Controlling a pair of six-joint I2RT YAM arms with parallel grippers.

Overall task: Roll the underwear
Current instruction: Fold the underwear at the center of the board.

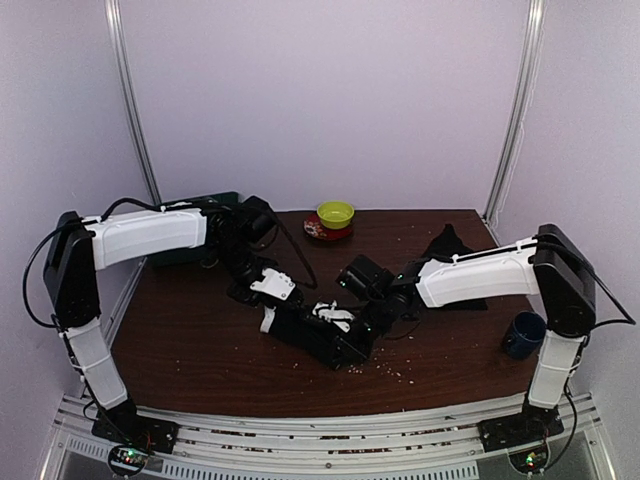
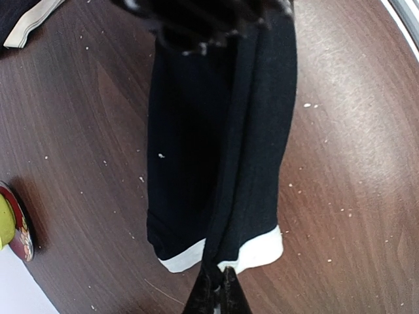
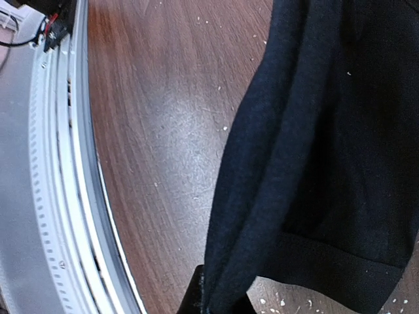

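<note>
My left gripper (image 2: 219,291) is clamped on the white band of the underwear (image 2: 216,150), and my right gripper (image 3: 211,302) pinches its black edge. The underwear lies between them, mid-table (image 1: 200,345). At the far side a green bowl (image 1: 335,212) sits on a red plate (image 1: 318,232). A blue mug (image 1: 523,333) stands at the right. I cannot see inside either.

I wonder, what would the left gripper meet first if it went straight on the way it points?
The black underwear: the left gripper is shut at its white-banded edge, and the fabric runs straight ahead of it. What lies beyond is unclear.
</note>
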